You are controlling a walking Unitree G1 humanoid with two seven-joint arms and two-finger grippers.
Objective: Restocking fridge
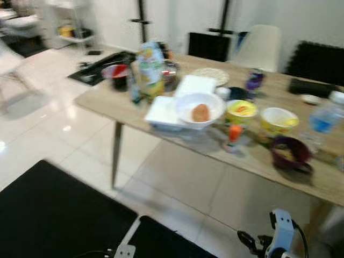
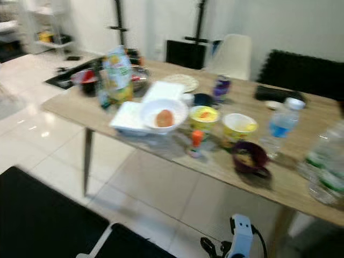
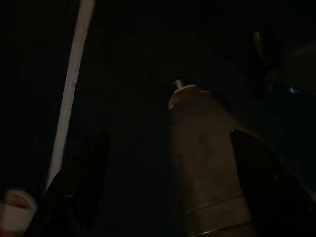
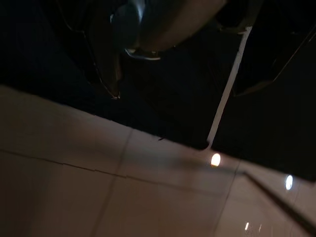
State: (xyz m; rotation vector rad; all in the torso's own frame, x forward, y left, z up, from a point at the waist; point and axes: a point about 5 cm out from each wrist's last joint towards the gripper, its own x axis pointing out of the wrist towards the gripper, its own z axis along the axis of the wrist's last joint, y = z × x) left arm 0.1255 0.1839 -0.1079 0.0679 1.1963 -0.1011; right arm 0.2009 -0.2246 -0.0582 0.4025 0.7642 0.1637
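Note:
A wooden table (image 1: 102, 101) ahead holds groceries, all blurred. A white bowl (image 1: 200, 109) with a brown-orange item rests on a white tray. Beside it are two yellow cups (image 1: 241, 112) (image 1: 278, 120), a dark purple bowl (image 1: 290, 152), a small orange-capped bottle (image 1: 234, 137), a water bottle (image 1: 323, 122), a purple can (image 1: 254, 79) and a tall snack bag (image 1: 150, 67). My right arm (image 1: 280, 231) hangs low at the bottom edge, short of the table. In the dark left wrist view my left gripper (image 3: 170, 136) hangs open with nothing between its fingers.
A black mat (image 1: 48, 215) covers the floor at the near left, with glossy white tiles (image 1: 177, 188) between it and the table. A cream chair (image 1: 260, 47) and black panels (image 1: 317, 62) stand behind the table. A white shelf (image 1: 70, 27) is far left.

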